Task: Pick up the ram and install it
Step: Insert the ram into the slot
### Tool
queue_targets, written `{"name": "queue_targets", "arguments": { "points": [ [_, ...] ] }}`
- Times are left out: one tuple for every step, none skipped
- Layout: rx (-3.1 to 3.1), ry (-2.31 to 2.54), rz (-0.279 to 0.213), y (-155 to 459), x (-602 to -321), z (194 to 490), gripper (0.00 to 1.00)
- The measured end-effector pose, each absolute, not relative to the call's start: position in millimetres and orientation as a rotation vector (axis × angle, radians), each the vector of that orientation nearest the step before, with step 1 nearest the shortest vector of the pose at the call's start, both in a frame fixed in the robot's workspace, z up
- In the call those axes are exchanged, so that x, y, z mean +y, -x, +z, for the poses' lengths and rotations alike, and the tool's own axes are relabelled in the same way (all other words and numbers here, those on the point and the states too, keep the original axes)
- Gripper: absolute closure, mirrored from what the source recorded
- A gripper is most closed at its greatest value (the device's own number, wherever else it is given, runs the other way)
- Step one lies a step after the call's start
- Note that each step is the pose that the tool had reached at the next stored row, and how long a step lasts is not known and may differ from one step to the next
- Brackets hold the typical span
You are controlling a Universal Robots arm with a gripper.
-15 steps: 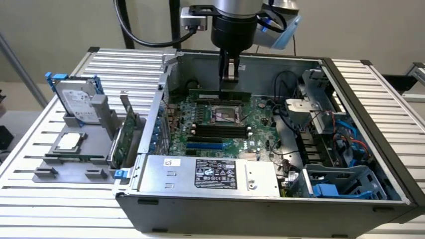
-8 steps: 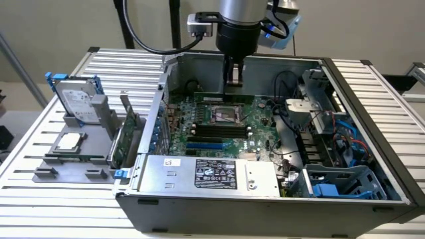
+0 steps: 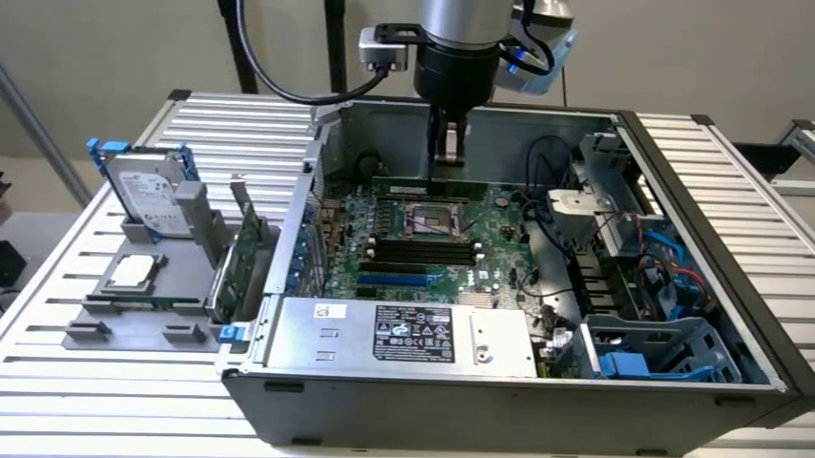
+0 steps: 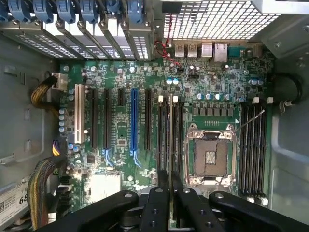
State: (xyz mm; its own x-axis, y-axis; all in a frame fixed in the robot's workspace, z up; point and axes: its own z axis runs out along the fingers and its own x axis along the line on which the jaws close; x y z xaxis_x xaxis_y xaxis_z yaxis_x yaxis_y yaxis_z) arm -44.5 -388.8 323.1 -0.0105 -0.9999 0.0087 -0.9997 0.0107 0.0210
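Slatted table (image 3: 76, 382), wall (image 3: 128, 48); ram (image 3: 401, 180) seemingly gripped.

Robotics lab assembly bench, slatted aluminium table (image 3: 745, 191) under an opened desktop computer case (image 3: 510, 410), bare motherboard (image 4: 120, 137) directly below the gripper (image 3: 446, 157), grey parts fixture (image 3: 128, 329) with hard drive (image 3: 143, 196) well off to its side, outside the case.

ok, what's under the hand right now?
The ram, gripped edge-on by the hand, over the memory slots beside the CPU socket. Its bottom edge and the slot beneath are covered.
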Motion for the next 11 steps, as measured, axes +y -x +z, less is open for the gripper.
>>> {"name": "queue_targets", "arguments": {
  "points": [
    [-2.218,-2.195,-0.014,44.5,-388.8,323.1,1.0],
    [-2.218,-2.195,-0.014,44.5,-388.8,323.2,1.0],
    [-2.218,-2.195,-0.014,44.5,-388.8,323.1,1.0],
    [-2.218,-2.195,-0.014,44.5,-388.8,323.1,1.0],
    [-2.218,-2.195,-0.014,44.5,-388.8,323.1,1.0],
    [-2.218,-2.195,-0.014,44.5,-388.8,323.1,1.0],
    [-2.218,-2.195,-0.014,44.5,-388.8,323.1,1.0],
    [-2.218,-2.195,-0.014,44.5,-388.8,323.1,1.0],
    [-2.218,-2.195,-0.014,44.5,-388.8,323.2,1.0],
    [-2.218,-2.195,-0.014,44.5,-388.8,323.1,1.0],
    [-2.218,-2.195,-0.014,44.5,-388.8,323.1,1.0]
  ]
}}
